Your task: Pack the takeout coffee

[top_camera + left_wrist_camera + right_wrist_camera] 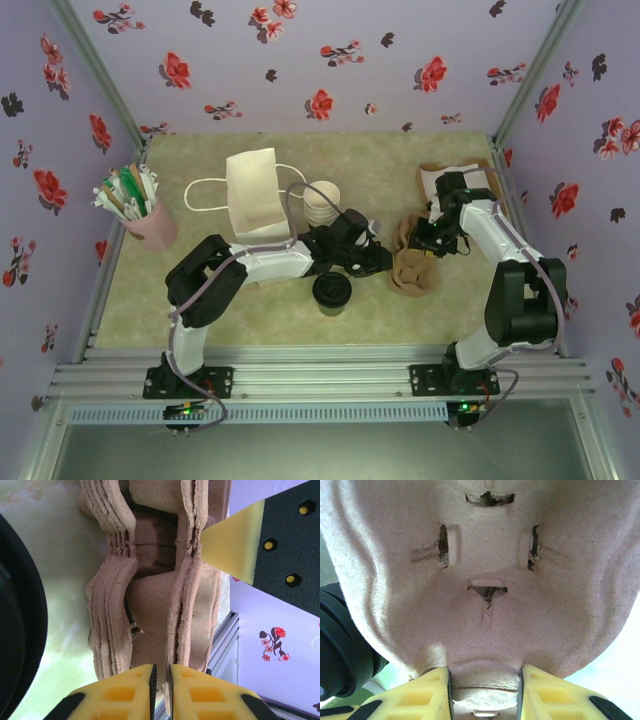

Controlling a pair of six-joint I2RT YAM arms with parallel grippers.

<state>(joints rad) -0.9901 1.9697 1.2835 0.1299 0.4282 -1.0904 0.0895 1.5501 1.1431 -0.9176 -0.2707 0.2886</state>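
The takeout coffee (332,292), a small dark cup with a round black lid, stands upright on the table in front of my left gripper; its black lid (20,610) fills the left edge of the left wrist view. A stack of brown pulp cup carriers (412,262) lies right of it. My left gripper (384,263) (161,680) is part open at the thin edge of one carrier layer (177,625). My right gripper (422,242) (485,692) is part open around a lobe of the carrier stack (485,580) from the far side; one of its fingertips (232,547) touches the stack.
A white paper bag (255,193) with handles stands at the back, with a stack of cream-rimmed cups (322,203) beside it. A pink cup of straws (145,215) sits at the far left. Brown and white paper goods (462,178) lie at the back right.
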